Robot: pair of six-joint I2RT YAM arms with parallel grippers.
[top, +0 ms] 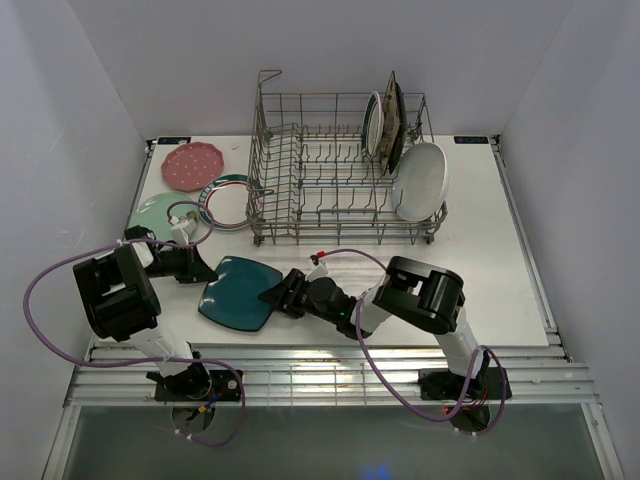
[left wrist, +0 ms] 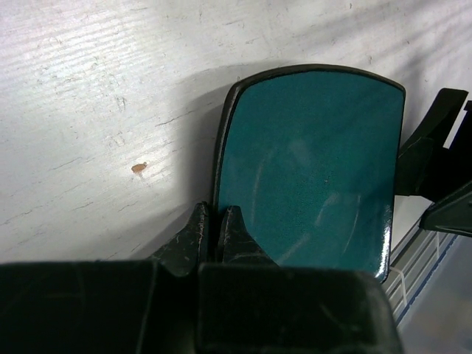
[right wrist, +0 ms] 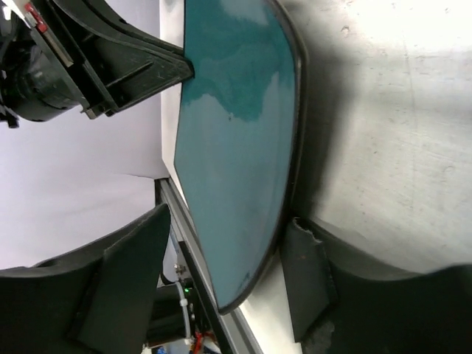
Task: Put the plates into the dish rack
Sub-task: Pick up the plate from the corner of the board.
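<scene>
A teal square plate (top: pixel 240 292) (left wrist: pixel 310 162) (right wrist: pixel 236 133) is held tilted just above the white table, in front of the dish rack (top: pixel 340 170). My left gripper (top: pixel 203 270) (left wrist: pixel 215 225) is shut on the plate's dark left rim. My right gripper (top: pixel 272 295) (right wrist: pixel 221 276) stands open around the opposite edge, one finger (right wrist: pixel 306 273) close under the plate and the other well off its top face. On the table to the left lie a pink dotted plate (top: pixel 190 165), a teal-and-red-rimmed plate (top: pixel 228 200) and a mint green plate (top: pixel 158 212).
At the right end of the rack stand a round plate (top: pixel 374 125), a floral square plate (top: pixel 394 120) and a white oval plate (top: pixel 420 180). The table's near edge and metal rails (top: pixel 320 365) run under the arms. White walls enclose the table.
</scene>
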